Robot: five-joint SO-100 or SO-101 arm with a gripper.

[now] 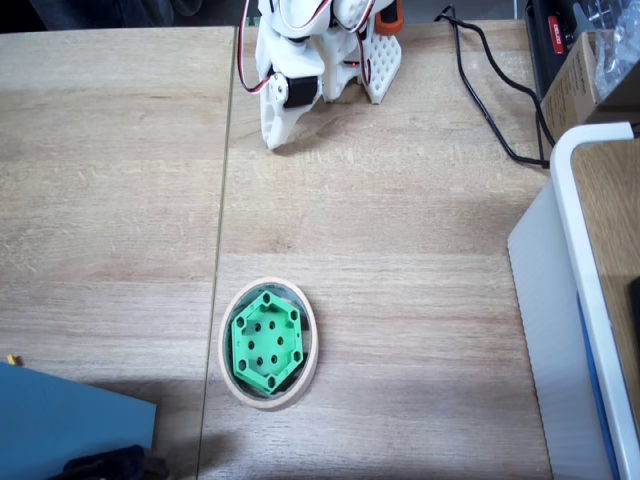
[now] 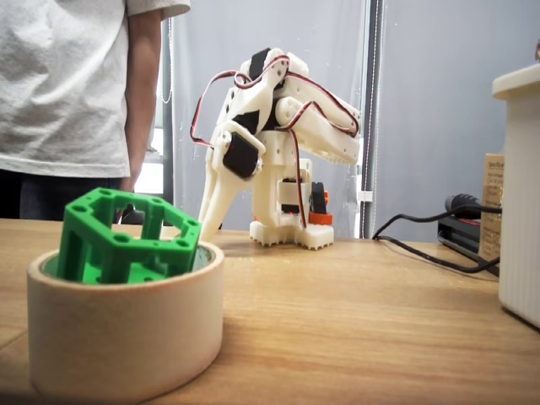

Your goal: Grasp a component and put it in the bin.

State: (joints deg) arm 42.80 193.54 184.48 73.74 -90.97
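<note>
The green component (image 1: pixel 265 340) sits inside the bin (image 1: pixel 229 372), a beige tape ring near the table's front in a fixed view. In another fixed view the component (image 2: pixel 126 240) leans in the bin (image 2: pixel 126 337) and sticks up above its rim. My white arm is folded at the far side of the table. Its gripper (image 1: pixel 272 140) points down at the tabletop, far from the bin, with the jaws together and nothing between them. From the low side it is the gripper (image 2: pixel 205 229) whose tip nearly touches the wood.
A big white-edged box (image 1: pixel 585 290) stands along the right edge. A black cable (image 1: pixel 490 100) runs at the back right beside a cardboard box (image 1: pixel 585 85). A blue object (image 1: pixel 70 420) lies at the front left. A person (image 2: pixel 76 84) stands behind the table.
</note>
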